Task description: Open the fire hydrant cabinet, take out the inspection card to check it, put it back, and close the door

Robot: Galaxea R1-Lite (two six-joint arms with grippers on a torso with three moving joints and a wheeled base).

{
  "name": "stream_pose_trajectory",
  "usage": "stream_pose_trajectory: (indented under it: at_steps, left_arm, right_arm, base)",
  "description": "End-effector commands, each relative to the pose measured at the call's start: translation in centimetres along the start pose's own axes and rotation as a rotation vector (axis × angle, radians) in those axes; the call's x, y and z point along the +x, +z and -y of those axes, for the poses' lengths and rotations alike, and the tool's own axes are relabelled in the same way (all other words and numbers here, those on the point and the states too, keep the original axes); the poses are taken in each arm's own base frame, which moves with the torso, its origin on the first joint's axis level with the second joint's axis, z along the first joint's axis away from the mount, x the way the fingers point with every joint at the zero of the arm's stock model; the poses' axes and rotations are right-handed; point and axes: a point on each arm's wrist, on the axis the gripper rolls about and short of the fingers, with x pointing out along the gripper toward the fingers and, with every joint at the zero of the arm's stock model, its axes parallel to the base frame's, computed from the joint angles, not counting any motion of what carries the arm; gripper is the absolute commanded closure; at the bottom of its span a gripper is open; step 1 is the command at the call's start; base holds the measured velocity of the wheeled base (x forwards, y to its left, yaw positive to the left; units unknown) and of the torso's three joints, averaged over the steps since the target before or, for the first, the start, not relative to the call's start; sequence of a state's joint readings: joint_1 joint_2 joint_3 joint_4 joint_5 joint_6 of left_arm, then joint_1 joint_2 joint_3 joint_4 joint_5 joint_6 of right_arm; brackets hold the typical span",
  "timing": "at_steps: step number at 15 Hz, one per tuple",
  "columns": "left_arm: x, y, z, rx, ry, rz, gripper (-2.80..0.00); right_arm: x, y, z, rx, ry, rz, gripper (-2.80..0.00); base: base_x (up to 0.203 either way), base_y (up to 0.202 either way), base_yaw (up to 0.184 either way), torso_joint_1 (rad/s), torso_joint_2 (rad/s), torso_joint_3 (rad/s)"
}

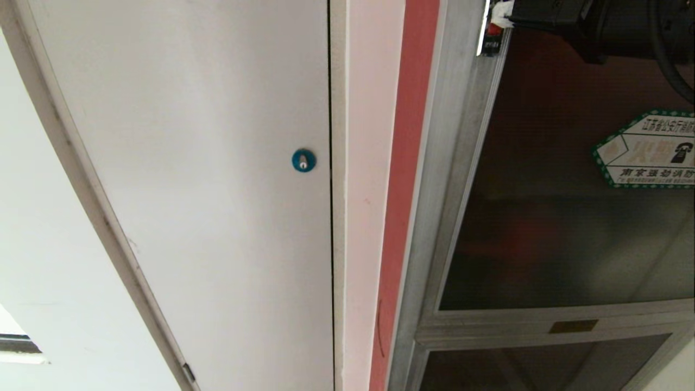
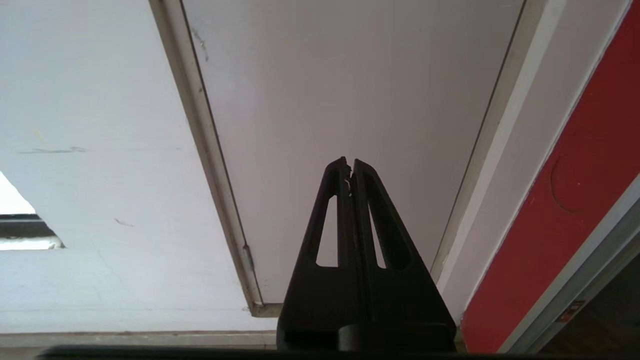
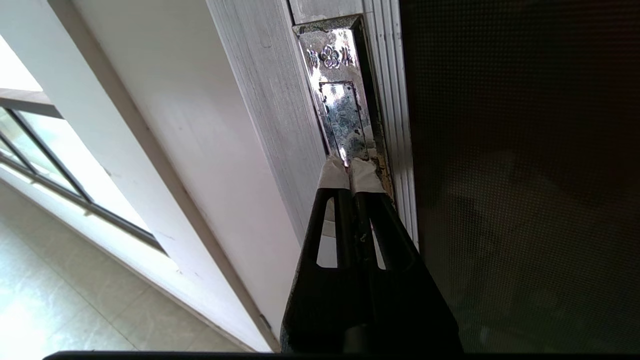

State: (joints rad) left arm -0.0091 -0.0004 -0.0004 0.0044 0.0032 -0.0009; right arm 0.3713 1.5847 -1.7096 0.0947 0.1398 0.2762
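With the door [image 1: 554,228] at our three o'clock not yet opened and the inspection card unseen behind it, we press our empty, fully closed right gripper [image 3: 350,167] against its metal latch plate [image 3: 340,120], where the taped tips could skid off the slick metal.

pale tiled floor [image 3: 60,295], nothing visible on it

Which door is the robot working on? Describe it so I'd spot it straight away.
Find the red strip running down the wall; just right of it stands the aluminium-framed fire hydrant cabinet. Its door is the large dark tinted glass pane with a green-bordered hexagonal sticker. The neighbouring white panel is plain with a blue round lock.
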Motion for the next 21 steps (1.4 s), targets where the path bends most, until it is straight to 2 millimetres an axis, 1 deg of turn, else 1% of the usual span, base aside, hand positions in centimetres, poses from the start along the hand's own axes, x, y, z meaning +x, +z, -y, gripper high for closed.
stream_pose_trajectory:
  at_steps: [1, 3, 4, 6, 8, 10, 11, 13, 14, 17, 19, 21]
  left_arm:
    - [0.0, 0.0, 0.0, -0.001, 0.0, 0.0, 0.0]
    - [0.0, 0.0, 0.0, -0.001, 0.0, 0.0, 0.0]
    - [0.0, 0.0, 0.0, -0.001, 0.0, -0.001, 0.0]
    - [0.0, 0.0, 0.0, -0.001, 0.0, 0.0, 0.0]
    - [0.0, 0.0, 0.0, -0.001, 0.0, -0.001, 0.0]
    - [0.0, 0.0, 0.0, -0.001, 0.0, -0.001, 0.0]
    - [0.0, 0.0, 0.0, -0.001, 0.0, -0.001, 0.0]
    - [0.0, 0.0, 0.0, -0.001, 0.0, -0.001, 0.0]
    - [0.0, 0.0, 0.0, -0.001, 0.0, 0.0, 0.0]
    - [0.0, 0.0, 0.0, -0.001, 0.0, -0.001, 0.0]
    - [0.0, 0.0, 0.0, -0.001, 0.0, -0.001, 0.0]
    - [0.0, 0.0, 0.0, -0.001, 0.0, 0.0, 0.0]
  right_arm:
    - [0.2, -0.2, 0.0, 0.004, 0.002, -0.008, 0.0]
    - [-1.2, 0.5, -0.5, 0.003, 0.016, 0.014, 0.0]
    - [-2.3, 0.8, -1.0, 0.002, 0.032, 0.027, 0.0]
    - [-4.2, 1.1, -2.7, -0.001, 0.096, 0.039, 0.0]
    - [-6.6, 1.6, -3.9, -0.003, 0.145, 0.065, 0.0]
    - [-9.3, 2.0, -4.5, -0.005, 0.174, 0.095, 0.0]
    - [-10.6, 2.1, -4.6, -0.008, 0.18, 0.106, 0.0]
    - [-11.3, 0.6, -4.1, -0.074, 0.147, 0.074, 0.0]
    - [-12.4, 0.3, -3.9, -0.13, 0.098, 0.09, 0.0]
    - [-17.1, 0.2, -3.5, -0.197, 0.016, 0.171, 0.0]
    - [-20.5, 0.2, -2.9, -0.22, -0.077, 0.243, 0.0]
    - [-23.8, 0.3, -3.0, -0.25, -0.182, 0.328, 0.0]
  base:
    - [0.0, 0.0, 0.0, 0.0, 0.0, 0.0]
    - [0.0, 0.0, 0.0, 0.0, 0.0, 0.0]
    - [0.0, 0.0, 0.0, 0.0, 0.0, 0.0]
    - [0.0, 0.0, 0.0, 0.0, 0.0, 0.0]
    - [0.0, 0.0, 0.0, 0.0, 0.0, 0.0]
    - [0.0, 0.0, 0.0, 0.0, 0.0, 0.0]
    - [0.0, 0.0, 0.0, 0.0, 0.0, 0.0]
    - [0.0, 0.0, 0.0, 0.0, 0.0, 0.0]
    - [0.0, 0.0, 0.0, 0.0, 0.0, 0.0]
    - [0.0, 0.0, 0.0, 0.0, 0.0, 0.0]
    - [0.0, 0.0, 0.0, 0.0, 0.0, 0.0]
    - [0.0, 0.0, 0.0, 0.0, 0.0, 0.0]
